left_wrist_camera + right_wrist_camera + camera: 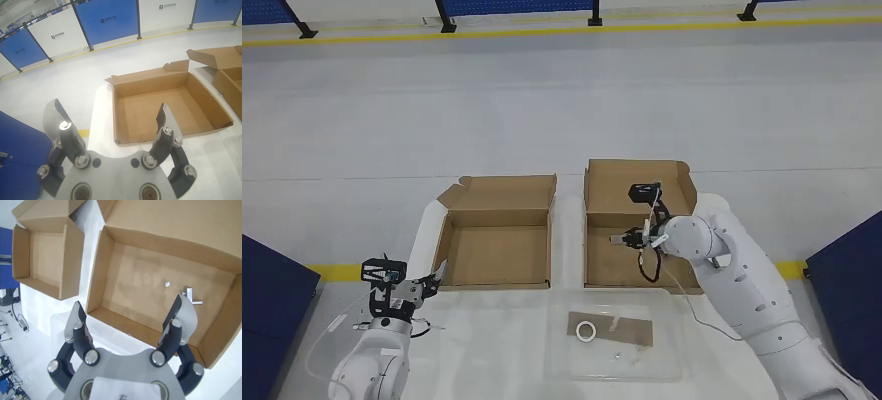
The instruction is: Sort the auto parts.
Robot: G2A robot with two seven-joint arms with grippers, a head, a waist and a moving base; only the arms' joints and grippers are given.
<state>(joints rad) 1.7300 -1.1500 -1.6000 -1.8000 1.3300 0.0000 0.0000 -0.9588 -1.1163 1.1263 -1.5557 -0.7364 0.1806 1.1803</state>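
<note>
1. Cardboard forms the two open boxes seen in the top view, the left box [497,255] and the right box [607,270], set side by side on the tabletop [567,240]. Just in front of them a clear tray [667,362] holds a white ring [587,330], a brown strip [627,328] and bits too small to tell. The ring is judged light and stiff, and is best pinched across its rim.
2. In the left wrist view, the left gripper [110,104] is seen spread wide with nothing held, near the left box [208,102].
3. In the right wrist view, the right gripper [128,300] is held open and unladen above the right box [136,275], where a small washer [167,283] and a metal bracket [189,292] lie near each other. Both are judged hard, light and slippery. The bracket is best taken across its flat bar.
</note>
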